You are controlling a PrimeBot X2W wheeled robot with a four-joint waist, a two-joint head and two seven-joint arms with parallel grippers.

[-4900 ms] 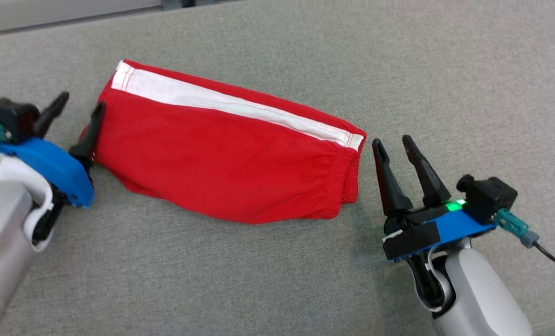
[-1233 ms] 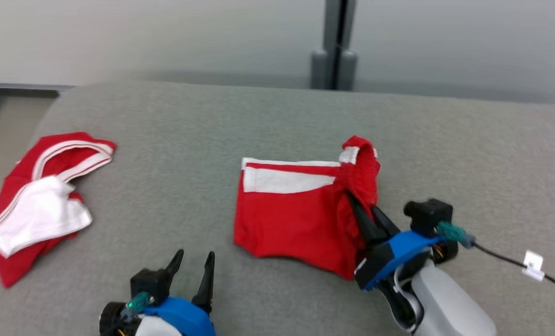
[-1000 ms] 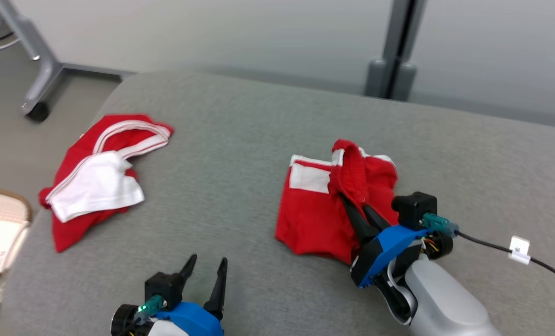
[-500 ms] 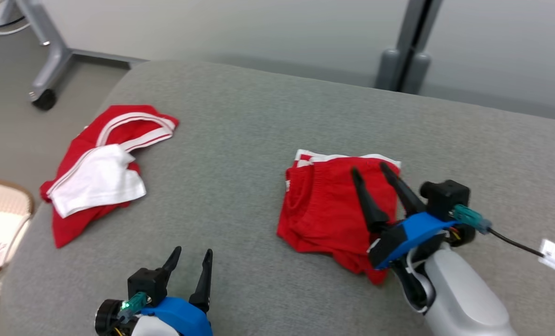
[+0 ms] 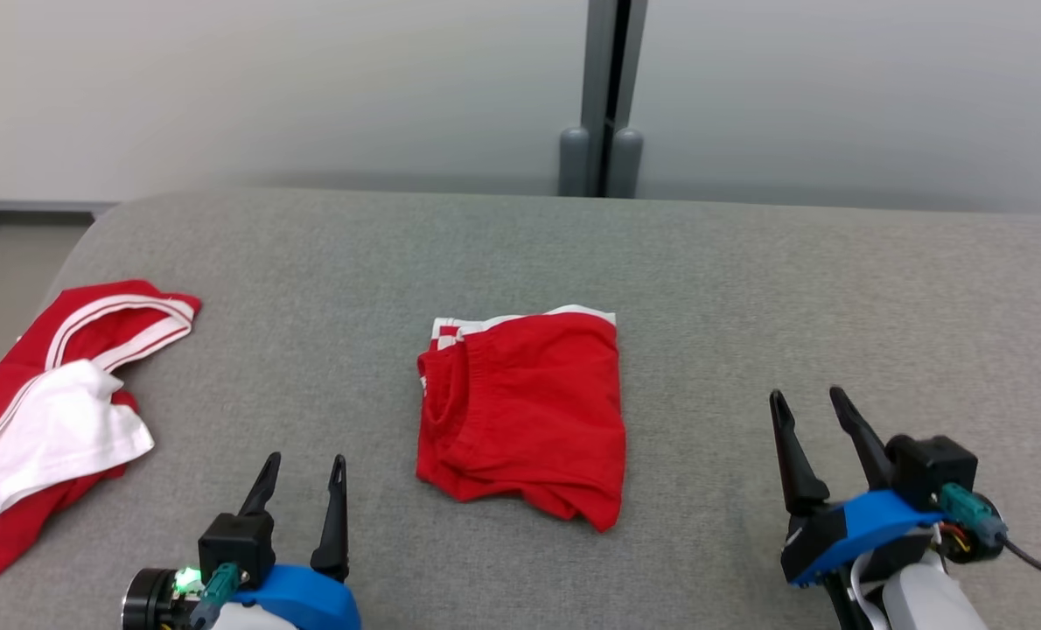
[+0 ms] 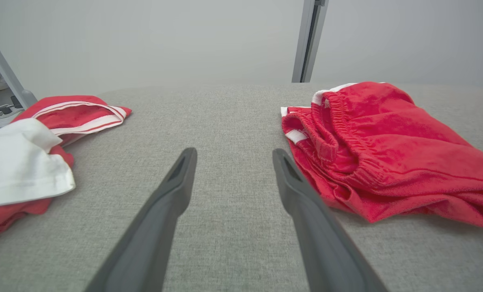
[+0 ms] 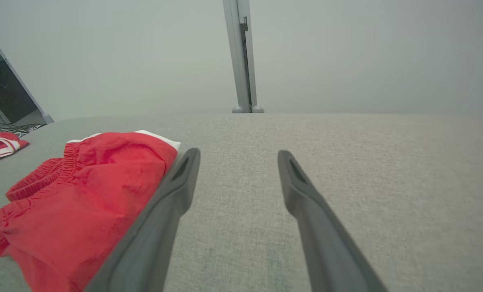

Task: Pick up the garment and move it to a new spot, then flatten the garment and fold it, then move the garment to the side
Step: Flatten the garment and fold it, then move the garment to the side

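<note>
The garment (image 5: pixel 520 411) is a pair of red shorts with white trim, folded into a rough square in the middle of the grey padded surface (image 5: pixel 748 280). It also lies at the right in the left wrist view (image 6: pixel 379 158) and at the left in the right wrist view (image 7: pixel 79 190). My left gripper (image 5: pixel 304 462) is open at the lower left, apart from the shorts, with nothing between its fingers. My right gripper (image 5: pixel 807 401) is open at the lower right, clear of the shorts and holding nothing.
A second red and white garment (image 5: pixel 57 411) lies crumpled near the surface's left edge, also in the left wrist view (image 6: pixel 26 154). A grey post (image 5: pixel 604 96) stands against the pale wall behind the surface. Bare grey surface stretches to the right of the shorts.
My right gripper let go of the shorts after folding them over, then drew back to the lower right. The head camera has shifted between frames. The left gripper stayed open.
</note>
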